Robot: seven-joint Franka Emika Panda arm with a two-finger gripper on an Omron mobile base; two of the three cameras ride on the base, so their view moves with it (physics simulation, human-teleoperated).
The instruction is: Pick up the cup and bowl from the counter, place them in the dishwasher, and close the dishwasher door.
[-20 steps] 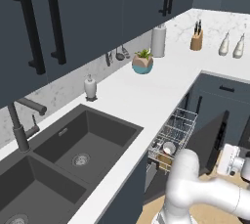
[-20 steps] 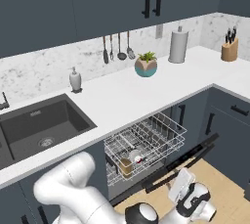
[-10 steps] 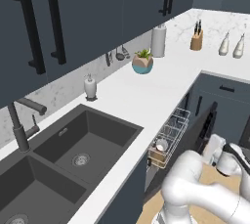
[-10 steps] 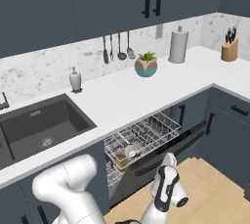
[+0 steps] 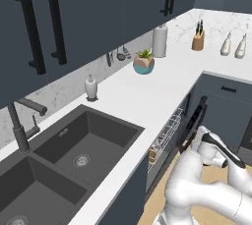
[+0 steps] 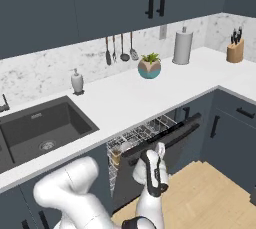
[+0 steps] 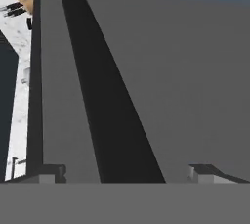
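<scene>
— Jaws, how do they stand?
— Wide apart, with the door's bar handle between them. In the hand view the two tips (image 7: 129, 171) sit at either side of the black bar handle (image 7: 105, 100), right against the dishwasher door (image 7: 185, 71).
— And the door?
— Tilted most of the way up but not shut. From the right base view the dishwasher door (image 6: 172, 140) leans out from under the worktop (image 6: 145, 98), and the wire rack (image 6: 142, 133) shows above its top edge. The white hand (image 6: 154, 170) is pressed to its front.
— The cup and bowl?
— A small thing sits at the rack's left end (image 6: 116, 154); too small to tell which it is.
— What is on the worktop?
— A teal-and-tan plant pot (image 6: 150, 67), a paper-towel roll (image 6: 183, 47), a knife block (image 6: 234, 50) in the corner and a soap dispenser (image 6: 76, 81) near the dark sink (image 6: 42, 128).
— From the left?
— The door (image 5: 194, 121) stands nearly closed against the rack (image 5: 165, 133), with the arm just beside it.
</scene>
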